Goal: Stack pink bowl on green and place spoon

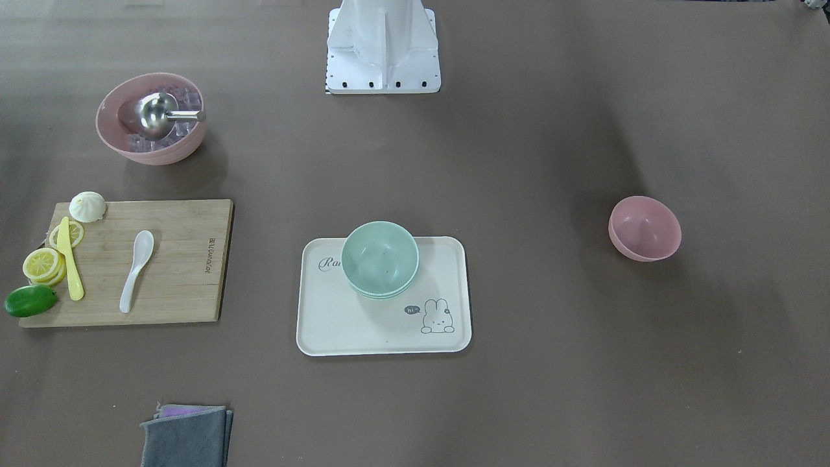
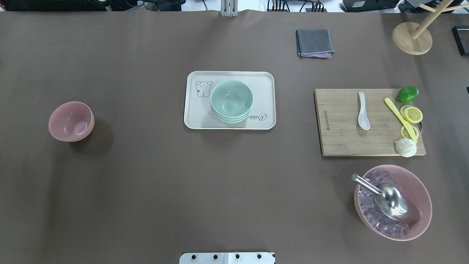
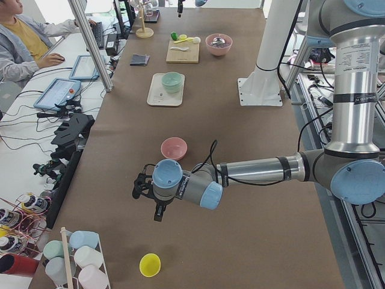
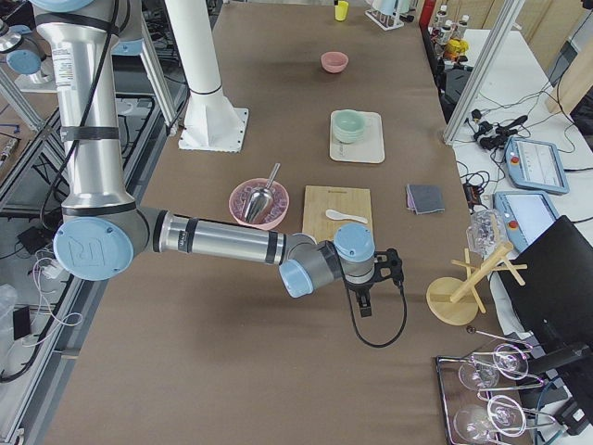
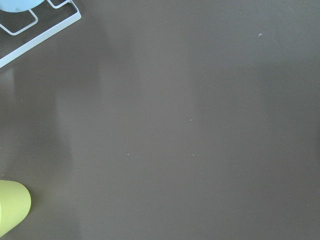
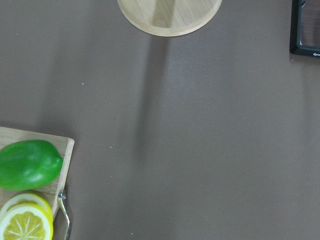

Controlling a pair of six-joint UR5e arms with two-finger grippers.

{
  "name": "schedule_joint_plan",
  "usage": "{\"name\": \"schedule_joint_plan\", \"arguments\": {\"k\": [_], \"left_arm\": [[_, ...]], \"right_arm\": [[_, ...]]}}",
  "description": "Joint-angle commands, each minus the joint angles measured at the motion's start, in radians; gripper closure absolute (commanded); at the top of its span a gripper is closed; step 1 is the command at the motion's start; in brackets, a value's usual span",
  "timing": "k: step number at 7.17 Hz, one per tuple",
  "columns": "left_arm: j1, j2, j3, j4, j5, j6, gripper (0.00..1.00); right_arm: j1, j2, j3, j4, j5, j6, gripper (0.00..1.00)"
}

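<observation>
A small empty pink bowl (image 2: 71, 121) stands alone on the table's left side; it also shows in the front view (image 1: 644, 228). A stack of green bowls (image 2: 231, 101) sits on a cream tray (image 2: 198, 117) at the centre. A white spoon (image 2: 362, 110) lies on a wooden cutting board (image 2: 340, 139) at the right. My left gripper (image 3: 139, 188) shows only in the left side view, past the pink bowl near the table's end; I cannot tell if it is open or shut. My right gripper (image 4: 394, 267) shows only in the two side views, beyond the board; I cannot tell its state.
A large pink bowl (image 2: 421, 190) of ice cubes with a metal scoop (image 2: 394, 203) stands near the board. A yellow knife (image 2: 399, 113), lemon slices (image 2: 412, 114), a lime (image 2: 407, 94) and a bun (image 2: 405, 147) lie on the board. A grey cloth (image 2: 314, 43) and a wooden stand (image 2: 412, 38) are at the far edge.
</observation>
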Motion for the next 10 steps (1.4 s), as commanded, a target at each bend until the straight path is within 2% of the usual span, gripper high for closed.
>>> {"name": "schedule_joint_plan", "arguments": {"k": [1,3,5,6,7,8,10], "left_arm": [[0.001,-0.009,0.001,-0.015,0.0,0.001,0.03],[0.036,-0.026,-0.002,-0.022,0.012,-0.038,0.02],[0.189,-0.026,-0.053,-0.168,0.024,-0.408,0.02],[0.276,-0.029,-0.083,-0.184,0.105,-0.521,0.02],[0.362,-0.036,-0.129,-0.177,0.132,-0.659,0.02],[0.412,-0.059,-0.136,-0.175,0.171,-0.716,0.03],[0.496,-0.07,-0.154,-0.174,0.179,-0.724,0.03]], "right_arm": [[0.0,0.001,0.001,0.002,0.002,0.0,0.0],[-0.025,0.007,-0.001,0.002,0.0,-0.002,0.0],[-0.068,0.014,0.004,0.003,-0.003,-0.002,0.0],[-0.077,0.015,0.005,0.017,-0.006,-0.002,0.0],[-0.08,0.018,0.007,0.032,-0.009,0.001,0.0],[-0.088,0.02,0.004,0.032,-0.021,0.02,0.0],[-0.099,0.024,0.004,0.032,-0.026,0.034,0.0]]}}
